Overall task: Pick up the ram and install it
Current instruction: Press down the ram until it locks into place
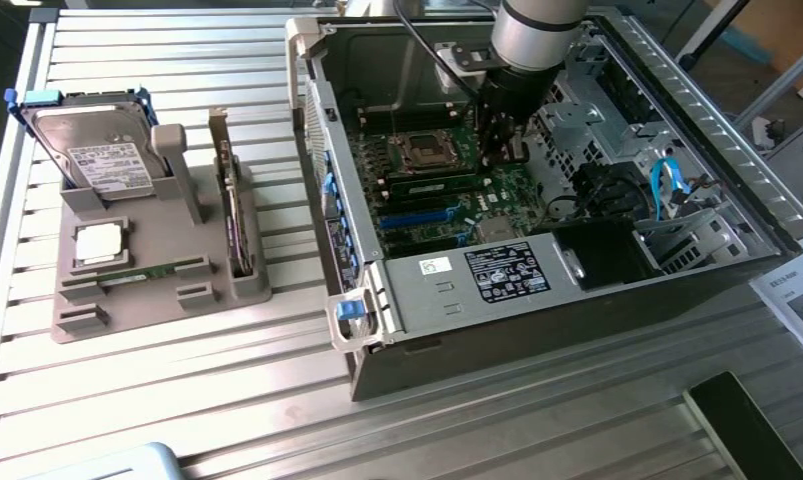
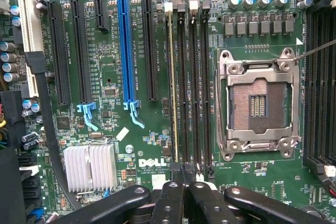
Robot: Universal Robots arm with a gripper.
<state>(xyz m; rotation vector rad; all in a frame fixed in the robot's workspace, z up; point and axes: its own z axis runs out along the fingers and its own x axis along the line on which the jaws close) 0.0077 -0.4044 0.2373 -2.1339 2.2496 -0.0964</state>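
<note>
Black claw (image 2: 185,190) shut, arm upright over motherboard (image 1: 435,190)

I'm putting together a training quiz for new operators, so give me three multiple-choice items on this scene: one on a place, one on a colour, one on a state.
1. Where is the black gripper? A above a wooden shelf; B inside the open metal computer case, above the green motherboard; C inside a drawer.
2. What colour is the coloured expansion slot between black ones? A blue; B red; C yellow.
3. The square metal processor socket is: A under a fan; B taped over; C empty.
B: the arm reaches down into the case. A: it stands blue among black slots. C: its bare contacts show.
</note>
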